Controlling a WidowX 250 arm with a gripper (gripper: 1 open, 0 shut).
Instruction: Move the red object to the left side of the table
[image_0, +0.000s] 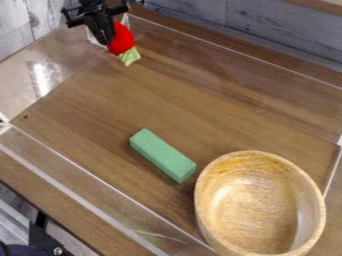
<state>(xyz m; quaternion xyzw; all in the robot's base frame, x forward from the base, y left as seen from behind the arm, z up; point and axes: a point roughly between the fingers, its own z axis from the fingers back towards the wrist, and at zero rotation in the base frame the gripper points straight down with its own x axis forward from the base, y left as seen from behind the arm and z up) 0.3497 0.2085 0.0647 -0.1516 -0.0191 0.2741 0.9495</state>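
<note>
The red object, a small strawberry-like toy with a light green leafy end, is at the far left corner of the table, low over the wood or just touching it. My gripper comes down from the top left edge of the view and is shut on the toy's upper part. The black fingers partly cover the toy, so I cannot tell whether its leafy end rests on the surface.
A flat green rectangular block lies near the middle front. A large wooden bowl stands at the front right corner. Low clear acrylic walls edge the tabletop, close beside the gripper on the left.
</note>
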